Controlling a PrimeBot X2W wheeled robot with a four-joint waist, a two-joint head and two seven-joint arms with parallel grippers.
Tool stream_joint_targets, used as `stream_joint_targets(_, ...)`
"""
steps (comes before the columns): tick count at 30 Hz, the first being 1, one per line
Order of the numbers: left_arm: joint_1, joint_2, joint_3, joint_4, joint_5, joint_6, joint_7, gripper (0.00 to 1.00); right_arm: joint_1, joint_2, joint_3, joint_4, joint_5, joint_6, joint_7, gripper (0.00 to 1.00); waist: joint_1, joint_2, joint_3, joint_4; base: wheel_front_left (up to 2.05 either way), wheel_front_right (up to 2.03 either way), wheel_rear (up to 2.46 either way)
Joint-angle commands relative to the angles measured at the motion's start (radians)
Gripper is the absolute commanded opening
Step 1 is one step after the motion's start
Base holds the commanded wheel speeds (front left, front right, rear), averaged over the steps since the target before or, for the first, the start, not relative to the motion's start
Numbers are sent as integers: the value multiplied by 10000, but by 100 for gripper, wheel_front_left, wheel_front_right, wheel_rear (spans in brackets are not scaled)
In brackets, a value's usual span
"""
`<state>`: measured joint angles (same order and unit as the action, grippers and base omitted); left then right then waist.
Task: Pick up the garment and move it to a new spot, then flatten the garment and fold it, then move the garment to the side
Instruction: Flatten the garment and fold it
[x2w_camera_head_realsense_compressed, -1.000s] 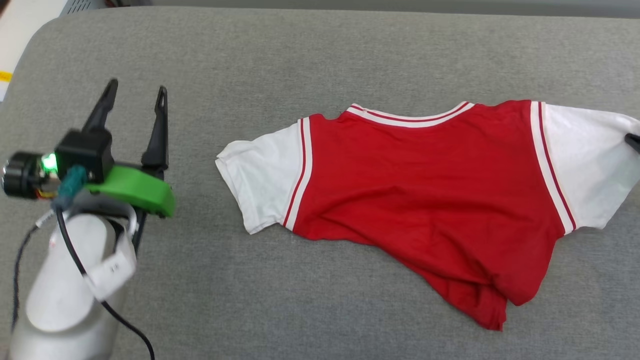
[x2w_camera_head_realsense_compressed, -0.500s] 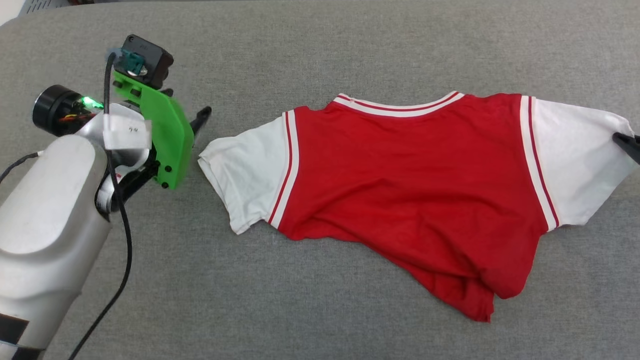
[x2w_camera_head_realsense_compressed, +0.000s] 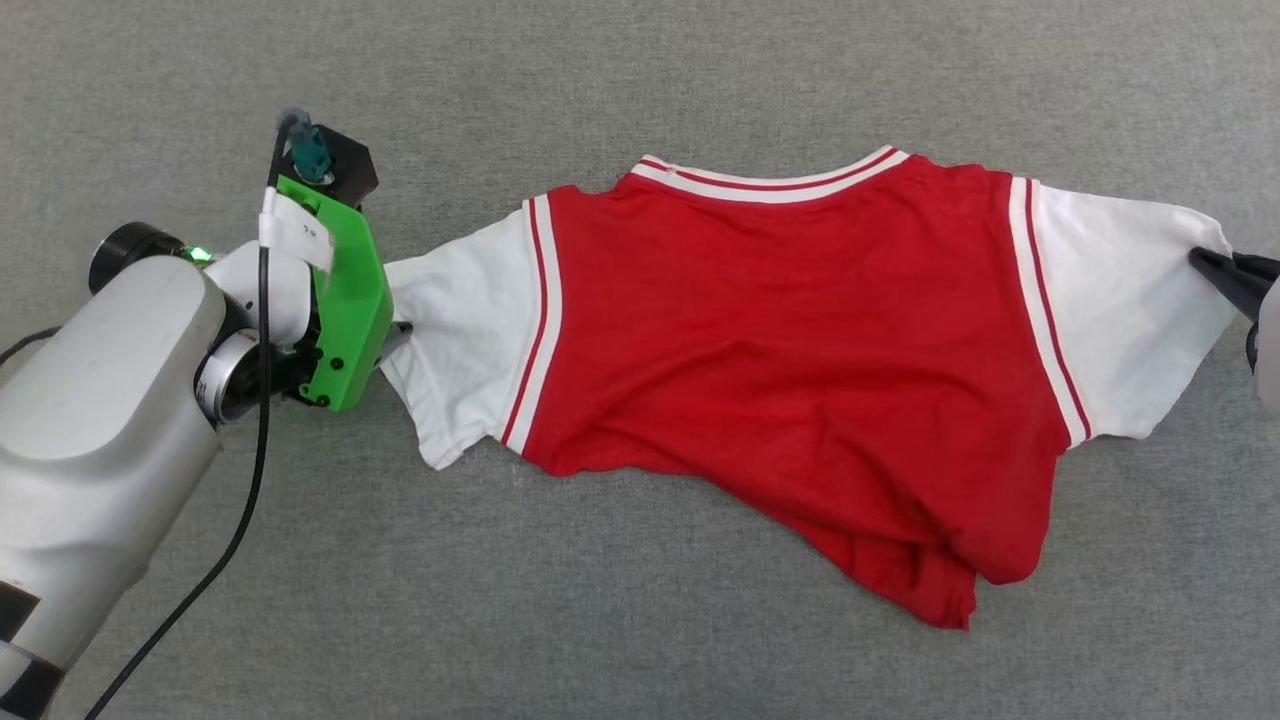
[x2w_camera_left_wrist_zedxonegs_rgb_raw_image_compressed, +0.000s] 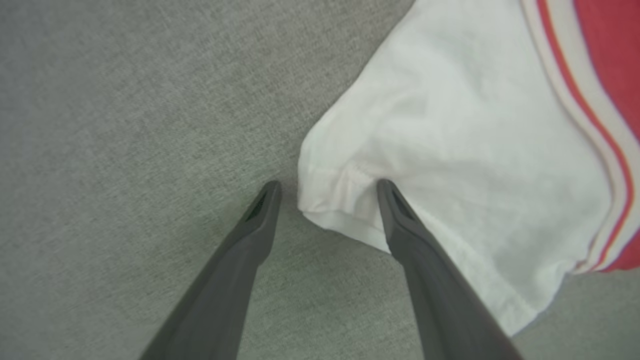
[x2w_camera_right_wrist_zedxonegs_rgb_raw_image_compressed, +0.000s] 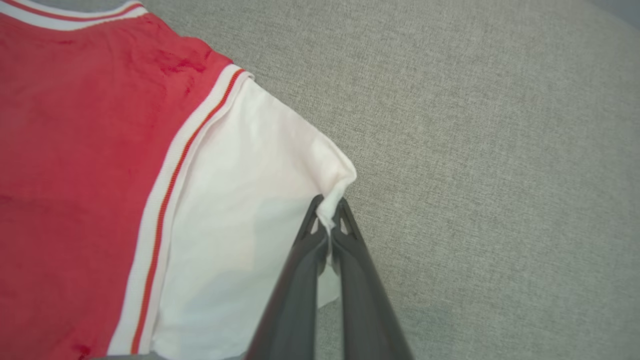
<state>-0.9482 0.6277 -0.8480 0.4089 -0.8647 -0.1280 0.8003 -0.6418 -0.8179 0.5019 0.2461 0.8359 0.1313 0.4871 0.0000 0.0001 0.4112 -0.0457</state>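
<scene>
Garment check: your red jersey-style shirt with white short sleeves and striped trim (x2w_camera_head_realsense_compressed: 790, 370) lies spread across the grey woven fabric surface (x2w_camera_head_realsense_compressed: 640, 80), collar away from the robot, with no print showing on the upward face. Judged from how it lies, you are in the flattening step. Both sleeves are drawn outward and the chest is fairly smooth, but the lower hem (x2w_camera_head_realsense_compressed: 940, 590) is bunched and skewed toward the right side. Folding and the move to the side are not yet done. Left tool (x2w_camera_left_wrist_zedxonegs_rgb_raw_image_compressed: 328, 184): fingers spread wide, straddling the cuff corner of the near white sleeve (x2w_camera_left_wrist_zedxonegs_rgb_raw_image_compressed: 450, 150). One finger rests on the cloth, the other on bare grey fabric just beside it, and nothing is gripped. Right tool (x2w_camera_right_wrist_zedxonegs_rgb_raw_image_compressed: 329, 210): fingers pressed together, pinching the outer edge of the opposite white sleeve (x2w_camera_right_wrist_zedxonegs_rgb_raw_image_compressed: 240, 200), with a small tuft of cloth poking out above the tips. You would likely need the left fingers closed on that cuff before any stretch.
</scene>
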Motion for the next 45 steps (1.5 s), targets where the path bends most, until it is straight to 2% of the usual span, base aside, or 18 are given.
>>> stream_joint_targets(1, -150, -38, -197, 189, -126, -26, 8, 100, -171, 57, 65, -12, -66, -6, -21, 0, 0, -1, 114, -123, 0, 0, 0)
stream_joint_targets(5, -92, 35, -936, 598, -337, -26, 144, 100, -236, 99, 225, 51, -49, -6, -84, 0, 0, -1, 182, -203, 0, 0, 0)
stream_joint_targets(6, -83, 49, -1089, 660, -440, -26, 123, 36, -249, 100, 260, 71, -36, -6, -109, 0, 0, -1, 192, -210, 0, 0, 0)
stream_joint_targets(7, -88, 56, -1188, 689, -539, -26, 78, 0, -256, 98, 287, 92, -24, -6, -126, 0, 0, -1, 191, -209, 0, 0, 0)
stream_joint_targets(13, -388, 79, -1495, 646, -797, -26, -1251, 0, -336, 97, 431, 213, 1, -6, -402, 0, 0, -1, -57, -102, 0, 0, 0)
stream_joint_targets(17, -702, 281, -1492, 300, -658, -26, -2934, 0, -448, 127, 389, 296, -78, -6, -966, 0, 0, -1, -473, 21, 0, 0, 0)
stream_joint_targets(25, -1332, 908, -1222, -422, 119, -20, -5554, 0, -642, -111, -305, 131, 1, -6, -2240, 0, 0, -1, -1437, 302, 0, 0, 0)
stream_joint_targets(28, -1527, 1038, -966, -896, 374, 162, -6207, 0, -669, -219, -609, -16, -24, -6, -2585, 0, 0, -1, -1733, 364, 0, 0, 0)
stream_joint_targets(32, -1842, 1174, -703, -1660, 701, 516, -6655, 0, -810, -329, -907, -312, -216, -6, -2878, 0, 0, -1, -1975, 373, 0, 0, 0)
stream_joint_targets(38, -2434, 1279, -313, -2652, 954, 1067, -6722, 0, -1329, -233, -1626, -672, -592, -6, -3274, 0, 0, -1, -2115, 354, 0, 0, 0)
stream_joint_targets(42, -2973, 1275, -126, -2864, 1002, 1239, -6447, 0, -1866, -93, -1906, -857, -1012, -6, -3174, 0, 0, -1, -1972, 331, 0, 0, 0)
stream_joint_targets(45, -3498, 1055, 73, -2738, 902, 1241, -6350, 0, -2577, 80, -1881, -896, -1375, -6, -2915, 0, 0, -1, -1660, 287, 0, 0, 0)
